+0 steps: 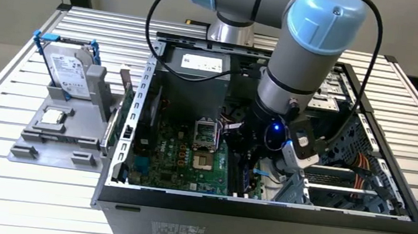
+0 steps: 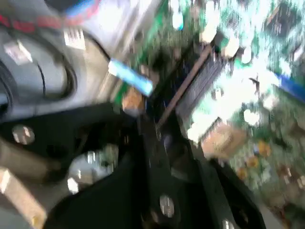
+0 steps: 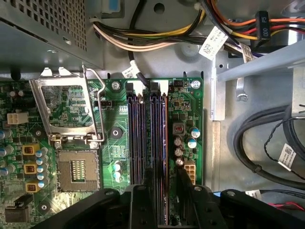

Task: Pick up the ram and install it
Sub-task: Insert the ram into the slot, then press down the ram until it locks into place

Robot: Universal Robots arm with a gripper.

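Open computer case point(image 1: 262, 208) lying on its side on a slatted metal tabletop point(image 1: 19, 190), motherboard point(image 1: 180, 161) facing up inside. Reaching down into the case from above: the blue-and-grey arm point(image 1: 302, 57), with the pincer point(image 1: 255, 163) low over the motherboard's long black memory slots point(image 3: 147, 138).

In the second wrist view, seen edge-on as a thin dark strip: the ram point(image 2: 186, 86), running out from the pincer point(image 2: 155, 129) and lying along the slots point(image 2: 202, 81). Pincer open at the ram's near end, as far as that blurred view lets on.

In the first wrist view, black fingers point(image 3: 143, 200) of the pincer point(image 3: 164, 186) straddling the pair of slots, with the opened processor socket frame point(image 3: 66, 109) beside them and bundled cables point(image 3: 157, 40) at the case wall.

Outside the case, on the exterior view's left: a grey fixture point(image 1: 56, 147) carrying a hard drive in a blue frame point(image 1: 69, 65) and a small square silver chip point(image 1: 53, 116).
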